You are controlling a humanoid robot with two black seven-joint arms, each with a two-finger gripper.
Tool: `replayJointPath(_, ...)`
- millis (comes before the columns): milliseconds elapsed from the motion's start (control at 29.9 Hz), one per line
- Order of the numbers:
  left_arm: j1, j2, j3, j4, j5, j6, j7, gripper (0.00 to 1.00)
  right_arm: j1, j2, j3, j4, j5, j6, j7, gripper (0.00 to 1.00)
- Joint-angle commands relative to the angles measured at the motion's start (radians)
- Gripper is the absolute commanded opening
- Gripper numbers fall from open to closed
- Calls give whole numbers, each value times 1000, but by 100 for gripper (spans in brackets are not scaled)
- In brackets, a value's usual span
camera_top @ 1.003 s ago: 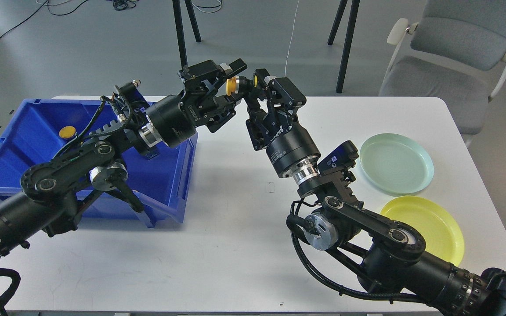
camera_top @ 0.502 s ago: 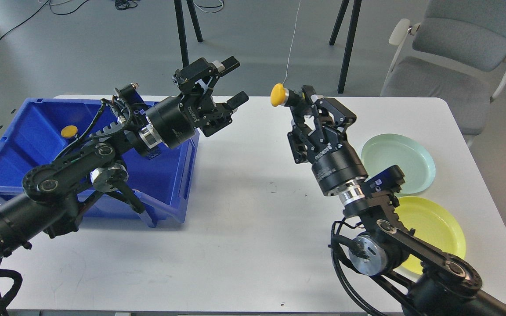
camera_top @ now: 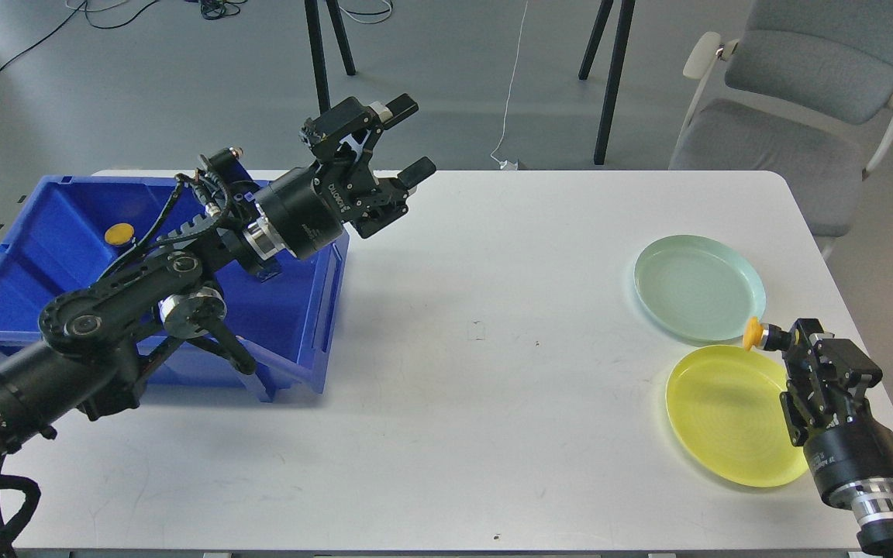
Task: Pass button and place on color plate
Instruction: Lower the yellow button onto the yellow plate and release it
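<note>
Button (camera_top: 752, 334) — yellow, clenched at the tip of my right hand (camera_top: 774, 339), held over the far rim of the yellow plate (camera_top: 725, 418), with the green plate (camera_top: 698, 288) just beyond. My left hand (camera_top: 405, 136) hangs with fingers spread and empty, above the tabletop (camera_top: 477, 372) beside the blue bin (camera_top: 43, 256) — a second yellow button (camera_top: 118, 233) lies inside it.

The blue bin (camera_top: 43, 232) at nine o'clock looks like glossy moulded plastic, the yellow plate (camera_top: 725, 418) (at four o'clock) and pale green plate (camera_top: 698, 288) (at three o'clock) smooth, faintly shiny plastic, on a matt white table (camera_top: 493, 372).
</note>
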Motion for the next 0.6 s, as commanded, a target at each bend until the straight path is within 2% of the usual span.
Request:
replayJointPath(0,1,0,0,0,-1,0,0,91,-8,-1,-59,-63,-112,-5,0,3)
replayJointPath(67,1,0,0,-1,-1,0,0,91,2,0,-87,-94,-125,-5,0,4)
replayJointPath(134,1,0,0,0,-2,0,0,92,14,6,-105,-122,-125,-5,0,10)
replayJointPath(301,1,0,0,-1,-2,0,0,91,60,32,-115,-178,-112,-5,0,38)
replayJointPath(368,1,0,0,-1,-2,0,0,91,62,48,-107,-178,-111,-5,0,45)
replayJointPath(435,1,0,0,0,-2,0,0,91,63,52,-101,-178,-111,-5,0,60)
replayJointPath(568,3,0,0,-1,-1,0,0,92,65,62,-98,-177,-109,-5,0,69)
